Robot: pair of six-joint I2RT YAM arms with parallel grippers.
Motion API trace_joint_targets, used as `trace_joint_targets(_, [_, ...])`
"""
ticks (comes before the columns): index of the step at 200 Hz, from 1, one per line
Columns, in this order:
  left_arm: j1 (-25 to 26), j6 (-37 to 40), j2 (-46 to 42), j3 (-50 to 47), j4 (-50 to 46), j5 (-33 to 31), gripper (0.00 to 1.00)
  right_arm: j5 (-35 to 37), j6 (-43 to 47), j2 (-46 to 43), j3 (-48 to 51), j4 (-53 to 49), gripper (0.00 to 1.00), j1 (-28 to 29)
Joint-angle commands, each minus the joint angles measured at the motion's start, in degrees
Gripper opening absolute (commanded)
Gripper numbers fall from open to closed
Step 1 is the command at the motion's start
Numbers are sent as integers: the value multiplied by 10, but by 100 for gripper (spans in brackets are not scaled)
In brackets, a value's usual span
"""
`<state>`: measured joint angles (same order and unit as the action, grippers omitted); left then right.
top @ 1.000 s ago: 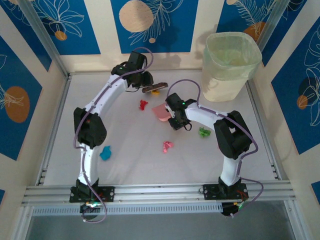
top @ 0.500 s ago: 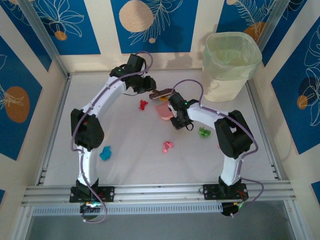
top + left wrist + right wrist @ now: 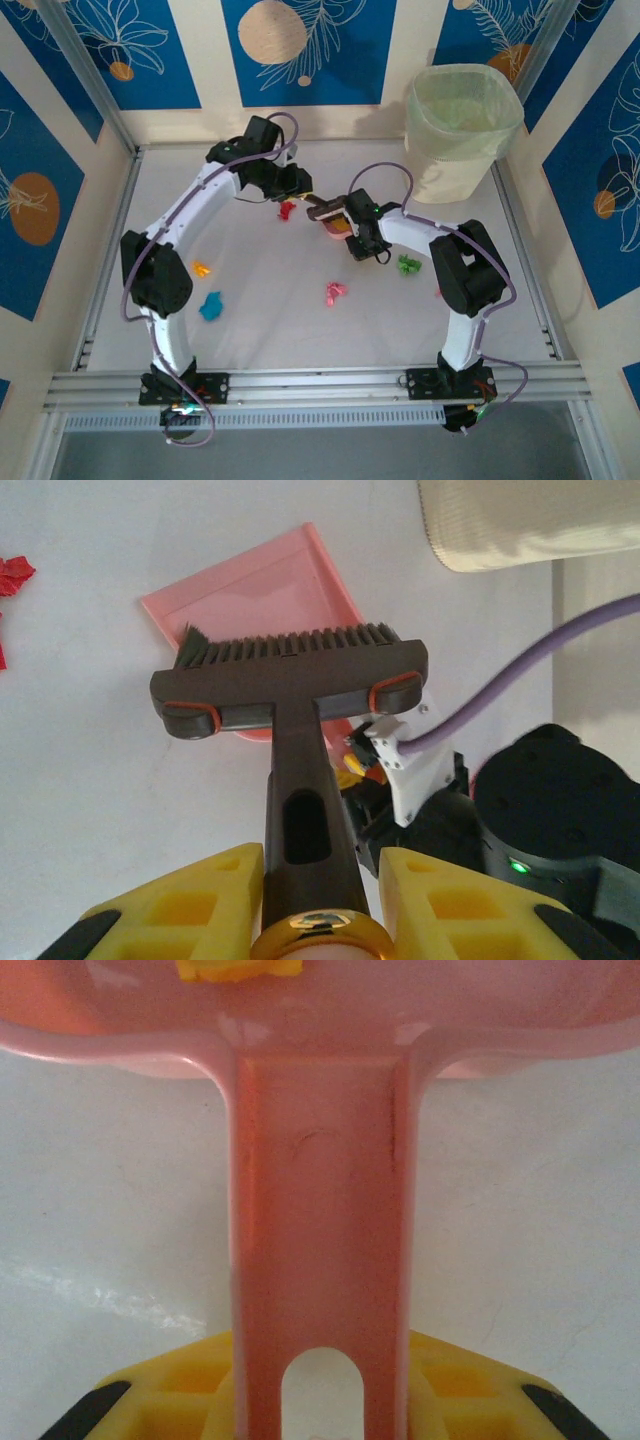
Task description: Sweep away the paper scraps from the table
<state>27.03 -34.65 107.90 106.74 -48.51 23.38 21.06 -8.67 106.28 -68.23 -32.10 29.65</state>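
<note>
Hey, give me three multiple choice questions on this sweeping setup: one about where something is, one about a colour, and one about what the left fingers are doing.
1. Where is the bin? A far right corner; B near left corner; C centre.
2. What colour is the dustpan? A blue; B pink; C green.
3. The left fingers are: A open; B shut on the brush; C shut on the dustpan.

Answers: 1 A, the overhead view shows it in that corner. 2 B, its tray and handle are pink. 3 B, the yellow fingers clamp the brush's handle.
</note>
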Motion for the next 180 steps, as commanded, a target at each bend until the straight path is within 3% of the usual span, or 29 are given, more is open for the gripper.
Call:
trace_joint_targets(1, [4, -20, -39, -6, -1, 8, 0, 17, -13, -22, 19, 3, 0, 7])
trace_joint_targets(54, [-2, -35, -74, -5, 20, -83, 0, 20, -8, -35, 39, 12, 0, 26])
trace_joint_targets(88, [-31, -42, -98, -12, 34, -120, 0, 20, 7, -30, 37, 12, 0, 41])
trace_joint_targets(125, [-70, -35, -129, -18, -1, -175, 0, 17, 25, -9, 8, -2, 0, 56])
trace_joint_targets(180, [-83, 1, -147, -25, -72, -261, 0, 13, 46, 5, 5, -7, 0, 94])
